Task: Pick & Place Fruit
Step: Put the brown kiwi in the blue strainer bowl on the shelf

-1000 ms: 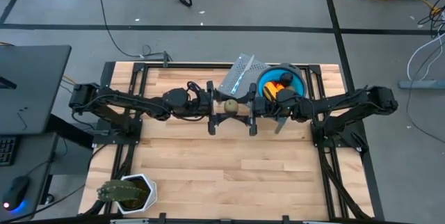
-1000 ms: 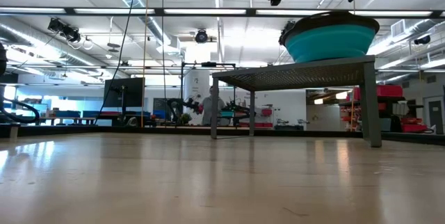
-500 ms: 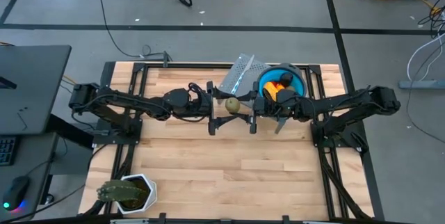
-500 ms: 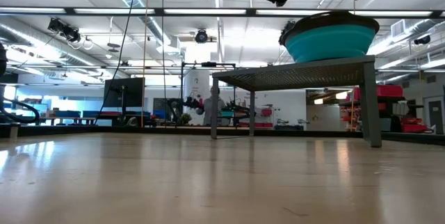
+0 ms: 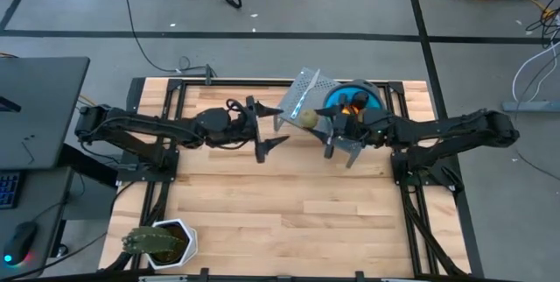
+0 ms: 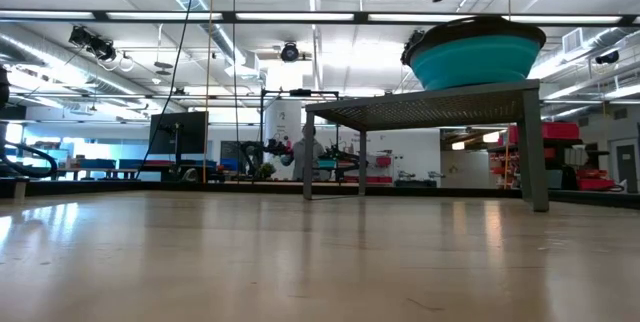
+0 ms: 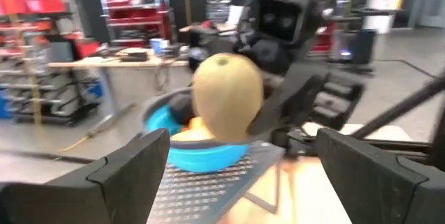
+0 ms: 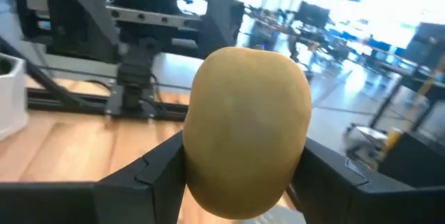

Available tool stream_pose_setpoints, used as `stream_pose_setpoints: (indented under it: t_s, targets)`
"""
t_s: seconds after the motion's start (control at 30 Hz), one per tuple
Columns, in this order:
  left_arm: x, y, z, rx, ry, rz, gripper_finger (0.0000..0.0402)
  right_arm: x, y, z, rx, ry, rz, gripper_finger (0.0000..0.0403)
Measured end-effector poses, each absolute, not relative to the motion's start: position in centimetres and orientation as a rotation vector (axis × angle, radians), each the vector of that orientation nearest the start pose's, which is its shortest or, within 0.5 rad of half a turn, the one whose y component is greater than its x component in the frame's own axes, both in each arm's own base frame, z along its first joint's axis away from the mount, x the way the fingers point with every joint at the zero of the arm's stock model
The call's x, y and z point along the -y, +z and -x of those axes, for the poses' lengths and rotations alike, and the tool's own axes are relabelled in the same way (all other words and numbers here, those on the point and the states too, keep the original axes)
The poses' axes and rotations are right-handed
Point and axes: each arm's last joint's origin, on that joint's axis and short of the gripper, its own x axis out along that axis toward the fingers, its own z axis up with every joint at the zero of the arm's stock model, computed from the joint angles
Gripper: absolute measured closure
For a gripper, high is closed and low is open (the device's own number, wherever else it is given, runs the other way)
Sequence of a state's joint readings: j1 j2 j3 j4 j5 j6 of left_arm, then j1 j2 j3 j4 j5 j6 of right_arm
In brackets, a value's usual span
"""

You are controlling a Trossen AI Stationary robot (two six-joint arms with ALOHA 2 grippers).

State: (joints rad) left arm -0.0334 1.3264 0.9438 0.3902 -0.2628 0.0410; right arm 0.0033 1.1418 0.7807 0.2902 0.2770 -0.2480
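Seen from above, the right gripper (image 5: 325,123) holds an olive-brown oval fruit (image 5: 309,118) between its jaws, raised above the tabletop (image 5: 289,203) just off the 9 o'clock edge of the blue bowl (image 5: 374,100). In the right wrist view the same fruit (image 8: 248,131) fills the middle of the picture, with a dark finger (image 8: 149,172) pressed against each side of it. The left wrist view shows it from the opposite side, a tan oval (image 7: 227,97) clamped at the tip of the right arm, with the bowl (image 7: 201,156) behind it.

The left gripper (image 5: 269,126) hangs at about 9 o'clock from the fruit, clear of it, with its jaws spread wide and nothing between them; its own fingers (image 7: 132,172) stand far apart in the left wrist view.

The bowl sits on a perforated metal stand (image 5: 297,96) toward 12 o'clock on the tabletop, and orange and dark pieces (image 5: 354,101) lie inside it. In the low view the bowl (image 6: 472,57) rests on top of the stand (image 6: 430,107), well above the wooden surface, and both arms show only as dark shapes at the upper edge.

A spiky green plant in a white pot (image 5: 160,241) stands at about 7 o'clock on the tabletop, well apart from both arms.
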Motion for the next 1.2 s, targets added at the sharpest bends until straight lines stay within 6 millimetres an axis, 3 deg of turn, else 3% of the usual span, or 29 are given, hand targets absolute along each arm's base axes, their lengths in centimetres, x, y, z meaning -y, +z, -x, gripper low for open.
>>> stream_pose_setpoints:
  t_s: [0.5,1.07,1.2]
  targets:
    - [0.0,32.1,-30.1,-0.032,0.318,-0.042,0.0030,1.7,31.1,-20.0,-0.313,-0.685,0.170,0.0178]
    - [0.0,32.1,-30.1,-0.035,0.318,-0.042,0.0030,2.2,30.5,-19.4,-0.385,-0.762,0.185,0.0177]
    - [0.0,32.1,-30.1,-0.037,0.317,-0.043,0.0030,2.5,30.2,-19.2,-0.416,-0.811,0.182,0.0157]
